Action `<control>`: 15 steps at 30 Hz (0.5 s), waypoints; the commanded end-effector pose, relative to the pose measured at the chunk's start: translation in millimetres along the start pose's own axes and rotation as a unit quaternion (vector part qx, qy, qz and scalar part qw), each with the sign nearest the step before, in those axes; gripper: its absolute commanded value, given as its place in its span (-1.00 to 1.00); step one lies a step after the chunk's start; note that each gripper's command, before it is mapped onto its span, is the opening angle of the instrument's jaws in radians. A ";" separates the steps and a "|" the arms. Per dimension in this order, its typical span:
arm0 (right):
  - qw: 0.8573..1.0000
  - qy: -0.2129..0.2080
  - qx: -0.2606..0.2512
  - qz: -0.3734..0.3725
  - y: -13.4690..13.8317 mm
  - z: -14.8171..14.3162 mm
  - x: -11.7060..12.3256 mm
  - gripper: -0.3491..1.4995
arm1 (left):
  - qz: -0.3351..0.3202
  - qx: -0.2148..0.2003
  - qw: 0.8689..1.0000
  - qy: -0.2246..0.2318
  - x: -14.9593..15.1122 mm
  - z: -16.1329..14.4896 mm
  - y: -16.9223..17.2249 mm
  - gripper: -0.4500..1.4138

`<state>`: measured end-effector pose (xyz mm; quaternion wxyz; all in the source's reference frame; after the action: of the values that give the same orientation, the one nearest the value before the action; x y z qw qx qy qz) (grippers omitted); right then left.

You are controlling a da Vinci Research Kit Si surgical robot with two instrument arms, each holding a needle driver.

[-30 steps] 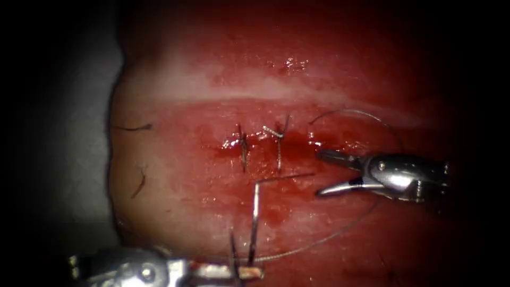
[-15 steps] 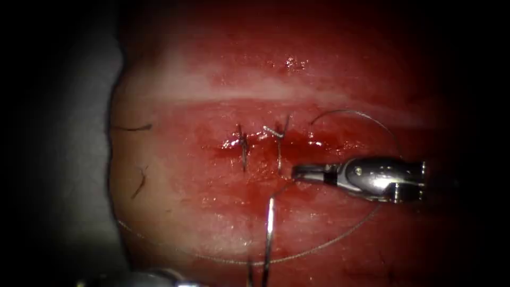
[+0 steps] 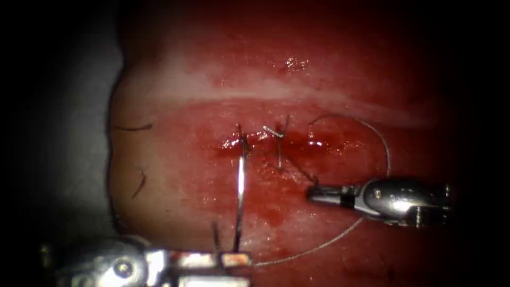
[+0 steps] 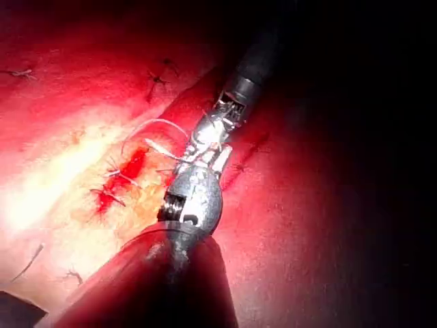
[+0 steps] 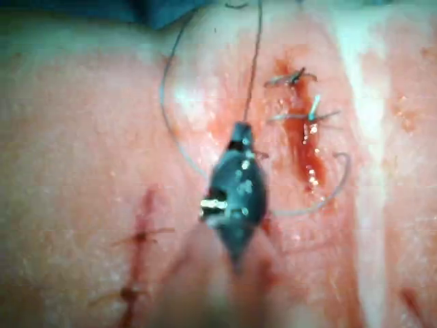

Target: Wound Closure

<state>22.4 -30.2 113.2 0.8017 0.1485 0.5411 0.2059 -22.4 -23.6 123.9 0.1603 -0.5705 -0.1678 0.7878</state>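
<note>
One slab of tissue lies under everything, its cut running from 9 to 3 o'clock across the middle of the endoscope view, wet with red fluid. Of the two tools, the left tool comes in at 7 o'clock, its jaws standing apart, the needle lying across the upper jaw. The needle stands from there toward 12 o'clock, its far end close to the cut's left stitch. It seems to lie over the tissue rather than in it, though I cannot be sure where the end meets the surface. Lying across the jaw and reaching up to the cut, it looks left waiting while the thread is handled. The right tool enters from 3 o'clock, just at 5 o'clock of the cut, jaws pinching a dark strand of thread that runs tight toward 10 o'clock past the nearer stitch to the needle's far end. That tautness suggests it is holding tension on the strand. The pale rest of the thread leaves the left tool's jaws, sweeps past 5 o'clock behind the right tool, and arcs over to 1 o'clock of the cut. Two stitches cross the cut near its left end, their short ends sticking up.
</note>
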 end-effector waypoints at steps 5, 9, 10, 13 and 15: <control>0.999 0.017 0.024 0.020 -6.8 -0.3 5.0 -1.00 | 0.016 0.046 0.998 -0.028 -2.5 0.3 -2.0 -1.00; 0.999 0.024 0.042 0.026 -10.5 0.0 8.2 -1.00 | 0.023 0.084 0.995 -0.047 -4.0 -0.1 -4.0 -1.00; 0.998 0.026 0.047 0.027 -11.5 0.1 9.0 -1.00 | 0.026 0.092 0.994 -0.051 -4.5 -0.3 -4.5 -1.00; 0.997 0.034 0.058 0.028 -13.9 0.5 11.6 -1.00 | 0.023 0.107 0.992 -0.059 -5.4 -1.0 -5.6 -1.00; 0.997 0.042 0.056 0.009 -14.6 0.7 13.1 -0.71 | 0.022 0.115 0.991 -0.062 -5.7 -1.4 -6.0 -1.00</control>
<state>29.2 -35.5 96.0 0.7681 0.1858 0.5824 0.1906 -18.2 -19.7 130.6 0.1982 -0.5009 -0.0654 0.8400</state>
